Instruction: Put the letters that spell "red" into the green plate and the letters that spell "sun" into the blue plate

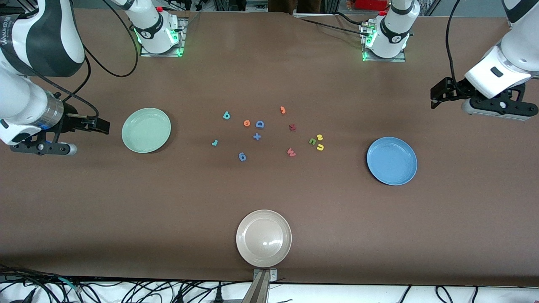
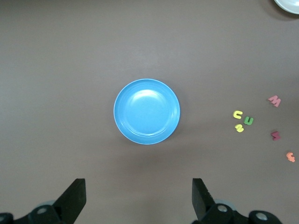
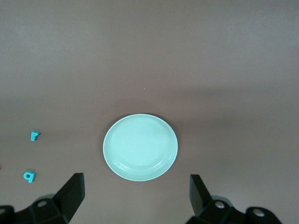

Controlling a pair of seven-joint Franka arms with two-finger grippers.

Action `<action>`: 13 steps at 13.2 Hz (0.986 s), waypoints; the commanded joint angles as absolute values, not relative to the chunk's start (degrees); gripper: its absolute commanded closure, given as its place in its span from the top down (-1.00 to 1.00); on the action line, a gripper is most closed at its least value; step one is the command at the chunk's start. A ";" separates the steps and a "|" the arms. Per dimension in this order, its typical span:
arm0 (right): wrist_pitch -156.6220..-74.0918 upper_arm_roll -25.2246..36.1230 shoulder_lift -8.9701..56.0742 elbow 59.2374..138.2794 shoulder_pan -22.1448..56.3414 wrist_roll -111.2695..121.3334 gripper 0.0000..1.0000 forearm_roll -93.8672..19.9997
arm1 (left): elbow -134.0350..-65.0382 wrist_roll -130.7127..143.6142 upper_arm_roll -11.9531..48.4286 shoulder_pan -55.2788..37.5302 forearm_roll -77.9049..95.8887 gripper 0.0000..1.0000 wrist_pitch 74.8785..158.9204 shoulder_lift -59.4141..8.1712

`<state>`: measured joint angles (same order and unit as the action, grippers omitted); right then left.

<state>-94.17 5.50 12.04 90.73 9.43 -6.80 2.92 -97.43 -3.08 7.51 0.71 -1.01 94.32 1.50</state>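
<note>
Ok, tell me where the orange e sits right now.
In the front view the orange e lies on the bare table in the letter cluster, right beside the blue capital D, between the green plate and the blue plate.

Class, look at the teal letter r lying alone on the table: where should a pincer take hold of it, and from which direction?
Grip the teal r across its straight stem, coming straight down from above. It lies flat and is very small, so its edges are the only hold, and nothing lies close beside it.
</note>
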 commanded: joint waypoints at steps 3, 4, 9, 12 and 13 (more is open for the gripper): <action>-93.78 5.27 10.99 90.97 9.32 -7.30 0.99 2.11 | -97.65 -3.25 10.54 0.27 -0.10 1.00 94.04 -3.85; -93.69 5.36 10.99 90.97 9.32 -7.38 0.99 1.94 | -97.47 -2.64 11.77 -0.08 0.26 1.00 95.00 -5.78; -93.60 5.27 10.99 90.88 9.32 -7.29 0.99 2.46 | -96.59 -2.46 11.77 3.33 -0.18 1.00 93.17 -3.43; -93.60 5.36 10.99 90.79 9.32 -6.86 0.99 2.46 | -95.63 -2.37 11.78 3.52 -0.09 1.00 92.90 -3.34; -93.52 5.36 11.07 90.88 9.32 -6.77 0.99 2.46 | -95.62 -2.37 11.69 3.52 -0.09 1.00 92.90 -3.34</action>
<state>-94.13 5.50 12.03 90.70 9.42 -6.80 2.90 -96.06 -2.51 11.44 3.28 -0.89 93.95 -3.67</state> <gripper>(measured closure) 0.000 0.000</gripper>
